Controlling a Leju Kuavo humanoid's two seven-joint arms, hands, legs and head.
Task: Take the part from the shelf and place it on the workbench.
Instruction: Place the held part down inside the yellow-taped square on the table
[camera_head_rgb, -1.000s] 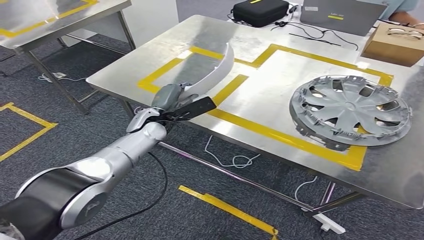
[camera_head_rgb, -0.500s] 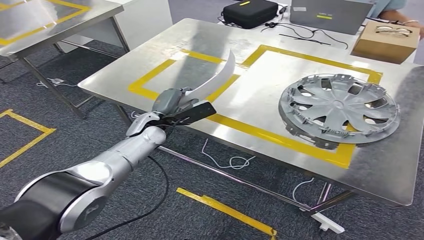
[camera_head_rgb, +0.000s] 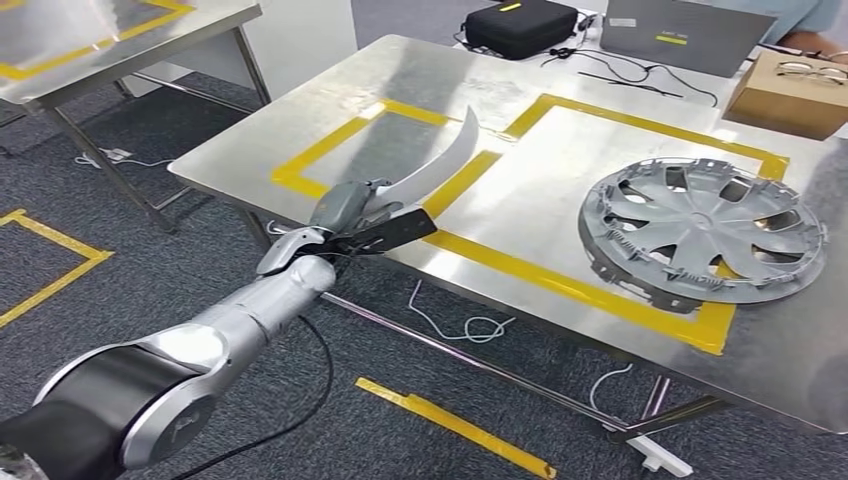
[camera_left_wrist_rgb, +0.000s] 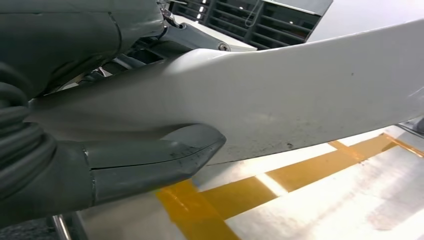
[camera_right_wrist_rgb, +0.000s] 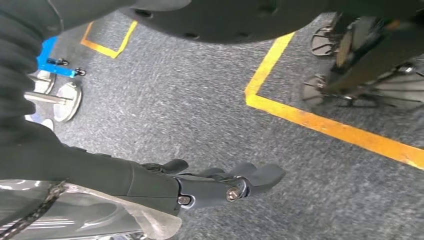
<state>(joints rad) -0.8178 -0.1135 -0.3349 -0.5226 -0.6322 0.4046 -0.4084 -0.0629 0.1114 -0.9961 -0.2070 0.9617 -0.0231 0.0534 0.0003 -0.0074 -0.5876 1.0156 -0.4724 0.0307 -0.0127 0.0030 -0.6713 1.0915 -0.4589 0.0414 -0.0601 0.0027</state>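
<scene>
white part (camera_head_rgb: 440, 160) tilted lower, nearer the workbench (camera_head_rgb: 560, 220)

We see the white curved part (camera_head_rgb: 440, 158) (a long, tapering panel) raised at a tilt over the steel workbench (camera_head_rgb: 520, 215), above its yellow-taped near-left square.

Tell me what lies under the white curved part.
Under the white curved part lie the steel workbench and yellow tape. The left hand grips its lower end, hiding that end.

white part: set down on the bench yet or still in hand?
In hand. The left hand grips the white part above the workbench; its far end rises clear.
</scene>
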